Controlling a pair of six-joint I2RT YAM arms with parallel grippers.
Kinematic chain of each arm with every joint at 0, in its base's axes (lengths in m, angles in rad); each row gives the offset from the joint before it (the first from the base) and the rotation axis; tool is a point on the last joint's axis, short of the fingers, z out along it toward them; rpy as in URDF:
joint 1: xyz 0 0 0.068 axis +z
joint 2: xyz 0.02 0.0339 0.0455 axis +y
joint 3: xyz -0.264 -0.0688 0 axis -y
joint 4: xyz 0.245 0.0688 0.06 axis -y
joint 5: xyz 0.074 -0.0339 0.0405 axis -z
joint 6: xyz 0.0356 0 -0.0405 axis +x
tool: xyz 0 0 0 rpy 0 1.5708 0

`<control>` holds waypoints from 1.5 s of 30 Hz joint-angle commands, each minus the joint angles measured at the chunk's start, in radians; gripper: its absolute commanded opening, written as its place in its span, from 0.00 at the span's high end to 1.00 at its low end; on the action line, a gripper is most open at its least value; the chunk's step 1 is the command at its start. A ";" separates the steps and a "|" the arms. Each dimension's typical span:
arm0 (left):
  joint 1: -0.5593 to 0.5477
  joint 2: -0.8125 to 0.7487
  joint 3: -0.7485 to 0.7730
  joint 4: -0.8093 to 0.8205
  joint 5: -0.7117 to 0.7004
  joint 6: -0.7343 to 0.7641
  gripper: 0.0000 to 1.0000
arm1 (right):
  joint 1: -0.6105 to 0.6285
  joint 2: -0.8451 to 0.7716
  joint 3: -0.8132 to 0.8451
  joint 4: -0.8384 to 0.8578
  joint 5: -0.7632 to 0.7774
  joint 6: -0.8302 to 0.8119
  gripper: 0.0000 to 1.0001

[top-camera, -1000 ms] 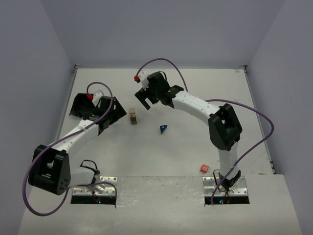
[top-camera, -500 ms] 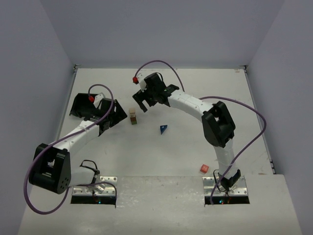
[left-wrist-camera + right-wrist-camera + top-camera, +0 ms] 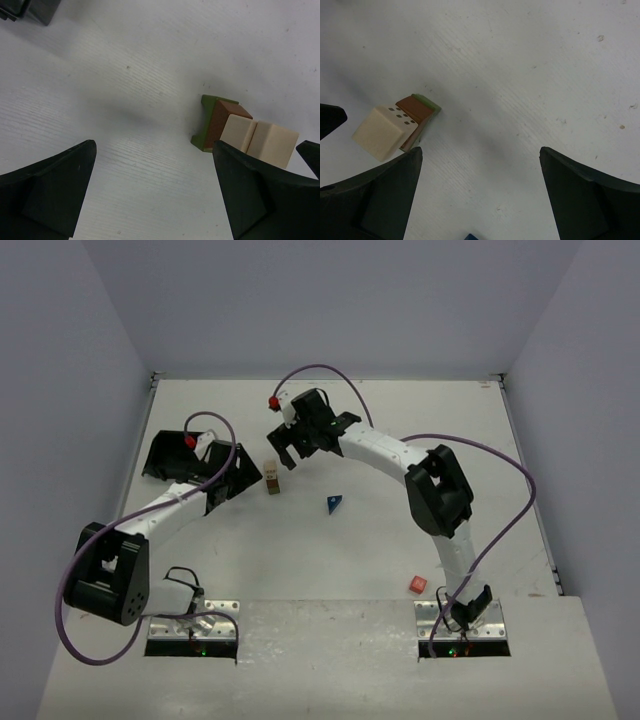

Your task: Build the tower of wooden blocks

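A partial tower stands at the table's middle left: an olive-green oblong at the base, a reddish-brown block on it and two tan cubes on top. It also shows in the right wrist view. A blue wedge lies to its right; its tip shows in the right wrist view. A red cube lies near the right arm's base. My left gripper is open and empty just left of the tower. My right gripper is open and empty just behind the tower.
A black square tray sits at the left side behind my left gripper; its corner shows in the left wrist view. Grey walls close the table on three sides.
My right gripper has moved left, closer over the tower. My left arm has shifted slightly. The blocks have not moved.
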 commanded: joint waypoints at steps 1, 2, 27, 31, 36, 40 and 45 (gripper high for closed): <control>0.011 0.010 0.028 0.040 -0.006 -0.009 0.00 | 0.000 0.013 0.070 0.020 -0.034 0.022 0.01; 0.010 0.010 0.027 0.038 -0.011 -0.011 0.00 | 0.000 0.017 0.076 0.017 -0.034 0.020 0.01; 0.011 0.035 0.048 0.056 -0.009 0.005 0.00 | 0.003 0.005 0.067 -0.005 -0.068 0.047 0.01; 0.011 0.035 0.049 0.057 -0.008 0.006 0.00 | 0.004 0.007 0.067 -0.008 -0.079 0.050 0.01; 0.011 0.038 0.048 0.064 -0.008 0.008 0.00 | 0.005 0.006 0.065 -0.012 -0.074 0.057 0.01; 0.011 0.042 0.051 0.064 -0.007 0.010 0.00 | 0.006 0.005 0.065 -0.011 -0.089 0.060 0.01; 0.011 0.042 0.054 0.064 -0.008 0.011 0.00 | 0.009 0.007 0.069 -0.008 -0.094 0.063 0.01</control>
